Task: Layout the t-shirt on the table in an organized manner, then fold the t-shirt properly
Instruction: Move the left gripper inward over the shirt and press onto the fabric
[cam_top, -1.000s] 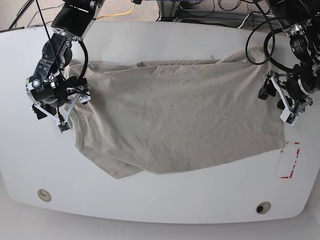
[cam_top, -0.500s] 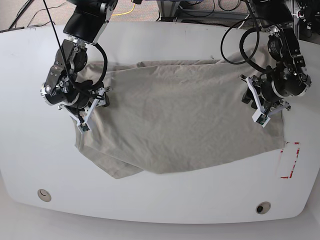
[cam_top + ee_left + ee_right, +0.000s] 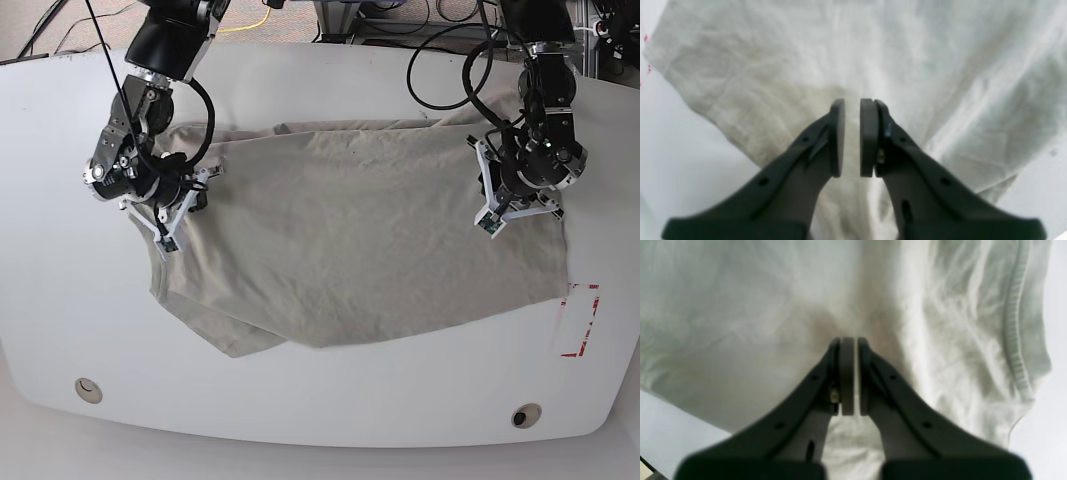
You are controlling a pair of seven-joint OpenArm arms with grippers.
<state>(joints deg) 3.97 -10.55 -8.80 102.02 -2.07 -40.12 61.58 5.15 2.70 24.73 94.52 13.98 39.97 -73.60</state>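
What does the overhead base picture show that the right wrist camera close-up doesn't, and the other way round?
Only the base view shows the whole table, both arms, the left gripper, the red-outlined mark and the two round holes.

Only the right wrist view shows the t-shirt's ribbed collar band and how nearly closed the jaws stand, with pale fabric in the slit between them.

Both show the right gripper above the wrinkled t-shirt and some white tabletop beside it.
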